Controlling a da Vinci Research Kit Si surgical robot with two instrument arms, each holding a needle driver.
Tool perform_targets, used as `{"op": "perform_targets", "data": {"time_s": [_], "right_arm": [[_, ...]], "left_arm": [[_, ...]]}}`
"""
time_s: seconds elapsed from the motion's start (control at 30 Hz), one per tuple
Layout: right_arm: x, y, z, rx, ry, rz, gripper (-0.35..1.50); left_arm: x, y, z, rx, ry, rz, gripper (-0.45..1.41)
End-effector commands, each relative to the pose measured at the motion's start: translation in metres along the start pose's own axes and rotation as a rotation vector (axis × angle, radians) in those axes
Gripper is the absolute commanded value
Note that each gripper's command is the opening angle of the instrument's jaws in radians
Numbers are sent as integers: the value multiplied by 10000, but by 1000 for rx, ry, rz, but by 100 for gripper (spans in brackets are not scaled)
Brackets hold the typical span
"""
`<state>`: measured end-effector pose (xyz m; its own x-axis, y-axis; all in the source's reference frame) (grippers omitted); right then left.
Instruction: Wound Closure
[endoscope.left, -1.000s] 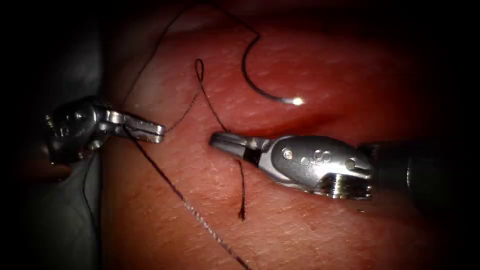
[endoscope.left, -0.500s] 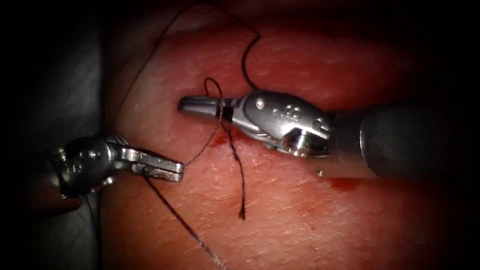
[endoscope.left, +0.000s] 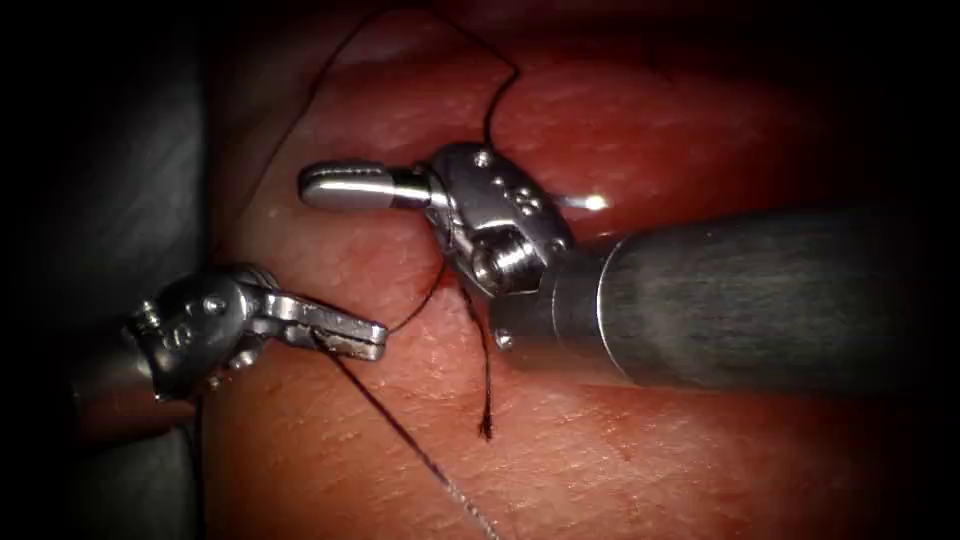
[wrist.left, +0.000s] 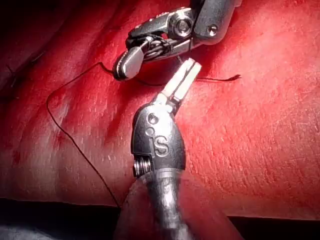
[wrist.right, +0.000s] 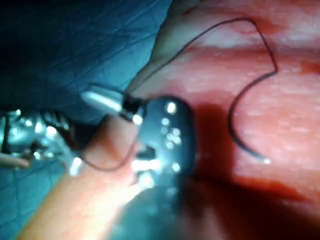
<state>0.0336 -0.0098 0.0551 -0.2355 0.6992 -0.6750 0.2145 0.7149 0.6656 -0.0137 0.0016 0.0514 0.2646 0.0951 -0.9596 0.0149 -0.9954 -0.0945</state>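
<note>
My left tool (endoscope.left: 372, 338) sits low on the left, jaws shut on the dark thread (endoscope.left: 400, 432), which runs from them down to the right and also up under the right tool. My right tool (endoscope.left: 312, 185) reaches in above it with jaws shut and nothing visibly between them; the thread passes around its wrist. The curved needle (endoscope.left: 489, 115) lies free on the tissue (endoscope.left: 700, 120) behind the right tool, its tip glinting beside the wrist. A short frayed thread end (endoscope.left: 485, 395) hangs below. The left wrist view shows my left tool (wrist.left: 191, 66) shut beside the right tool (wrist.left: 125, 65).
Grey drape (endoscope.left: 120, 150) lies beyond the tissue's left edge. Shadow darkens the tissue beneath the right tool's wrist. In the right wrist view the needle (wrist.right: 232, 120) lies on the tissue to the side of my right tool (wrist.right: 90, 96), with its thread arcing away.
The right tool has moved up and to the left, across the thread loop, and now covers part of the needle. The left tool has carried its thread down and to the right.
</note>
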Motion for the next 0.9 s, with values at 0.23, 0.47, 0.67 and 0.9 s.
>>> {"op": "perform_targets", "data": {"time_s": [0.23, 0.47, 0.67, 0.9], "right_arm": [[3, -14, -6, 113, -38, 42, -35], [7, -22, -12, 212, -95, 32, -35], [13, -25, -17, 335, -174, -35, -35], [16, -28, -24, 456, -303, -107, -35]], "left_arm": [[-24, -2, -10, 10, -19, 16, -45], [-34, -7, -12, 16, -28, 30, -45], [-39, -9, -8, -3, -26, 29, -45], [-49, -20, -8, -37, -45, 65, -45]]}}
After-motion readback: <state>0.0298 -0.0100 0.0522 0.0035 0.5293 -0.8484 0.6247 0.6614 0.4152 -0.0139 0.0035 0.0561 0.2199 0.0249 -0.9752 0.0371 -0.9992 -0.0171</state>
